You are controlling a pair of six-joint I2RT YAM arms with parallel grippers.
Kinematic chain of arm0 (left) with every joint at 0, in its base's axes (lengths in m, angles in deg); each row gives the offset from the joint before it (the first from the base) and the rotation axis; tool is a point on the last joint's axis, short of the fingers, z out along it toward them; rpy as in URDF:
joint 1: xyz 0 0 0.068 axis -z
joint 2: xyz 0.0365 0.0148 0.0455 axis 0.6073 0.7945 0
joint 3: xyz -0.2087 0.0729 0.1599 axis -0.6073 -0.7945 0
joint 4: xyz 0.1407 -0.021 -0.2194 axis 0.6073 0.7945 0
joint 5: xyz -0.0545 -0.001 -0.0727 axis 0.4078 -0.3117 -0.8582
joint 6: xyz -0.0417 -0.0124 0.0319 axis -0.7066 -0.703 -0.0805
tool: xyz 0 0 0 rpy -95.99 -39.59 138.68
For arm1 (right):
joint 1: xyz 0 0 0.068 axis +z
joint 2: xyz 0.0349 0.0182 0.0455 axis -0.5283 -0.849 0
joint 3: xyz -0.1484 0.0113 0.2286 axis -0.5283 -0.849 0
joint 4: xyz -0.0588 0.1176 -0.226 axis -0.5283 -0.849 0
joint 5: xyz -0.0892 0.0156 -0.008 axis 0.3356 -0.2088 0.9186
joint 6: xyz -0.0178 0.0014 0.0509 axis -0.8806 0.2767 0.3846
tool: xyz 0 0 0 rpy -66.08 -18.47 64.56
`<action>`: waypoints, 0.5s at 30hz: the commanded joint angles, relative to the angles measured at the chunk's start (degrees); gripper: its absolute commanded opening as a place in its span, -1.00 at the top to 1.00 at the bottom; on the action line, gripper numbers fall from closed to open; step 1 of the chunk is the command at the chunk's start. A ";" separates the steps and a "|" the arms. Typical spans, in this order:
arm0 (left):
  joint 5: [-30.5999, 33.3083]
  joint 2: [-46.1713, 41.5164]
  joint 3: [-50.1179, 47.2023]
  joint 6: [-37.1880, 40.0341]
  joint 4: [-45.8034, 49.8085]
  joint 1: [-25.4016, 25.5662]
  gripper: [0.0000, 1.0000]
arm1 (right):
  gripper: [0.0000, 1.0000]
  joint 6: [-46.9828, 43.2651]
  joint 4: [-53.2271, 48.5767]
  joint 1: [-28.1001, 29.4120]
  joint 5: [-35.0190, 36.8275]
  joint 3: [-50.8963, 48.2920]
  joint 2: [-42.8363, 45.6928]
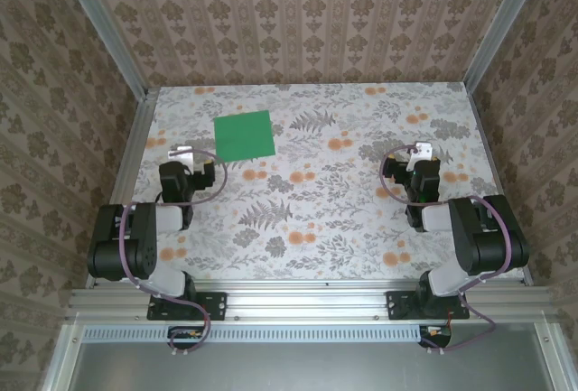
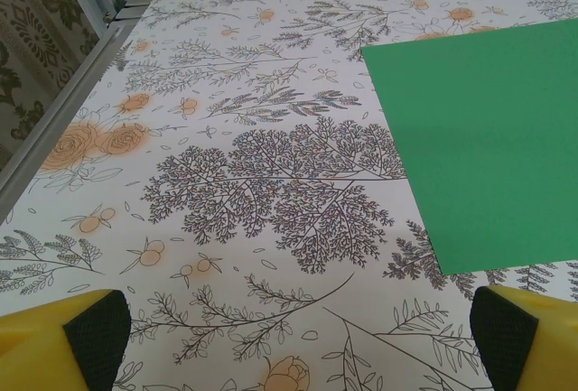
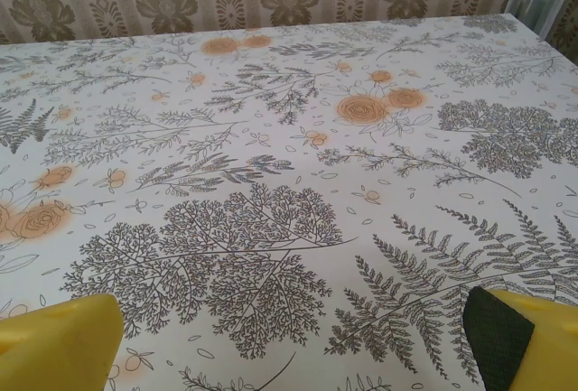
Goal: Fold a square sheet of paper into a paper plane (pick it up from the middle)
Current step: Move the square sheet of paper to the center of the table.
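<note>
The task is standing at its opening step: the square sheet of paper point(image 1: 244, 135) is lying flat and uncreased on the far left part of the table point(image 1: 361, 219), with no fold showing, so the pick-up from the middle is not yet begun. The left gripper point(image 2: 302, 341) is hanging with its jaws spread wide and nothing between them. In the left wrist view, the sheet is sitting ahead of it and off to the right, with the near corner just beyond the right finger point(image 2: 510, 341). The right gripper point(image 3: 284, 341) is likewise standing released and empty over bare patterned tabletop, well apart from the sheet. The left arm is judged to be the nearer one for the approach. The next move is likely calling for that arm to travel forward and to the right until its fingers are straddling the centre of the green square, then to descend until both pads are touching the paper. Because a thin flat sheet is offering no edge at its middle, the closing stroke probably needs to drag the paper inward into a raised ridge; too much downward pressure may simply be pinning the sheet to the table.
</note>
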 commanded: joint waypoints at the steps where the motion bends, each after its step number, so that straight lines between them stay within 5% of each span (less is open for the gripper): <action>1: -0.08 0.25 1.01 1.09 -0.14 -0.14 -1.00 | -1.00 0.78 2.23 -0.16 -1.11 -0.51 0.09; 15: -0.15 0.29 1.06 1.08 -0.19 -0.09 -1.00 | -1.00 -1.35 -0.58 -0.21 -7.00 1.06 0.00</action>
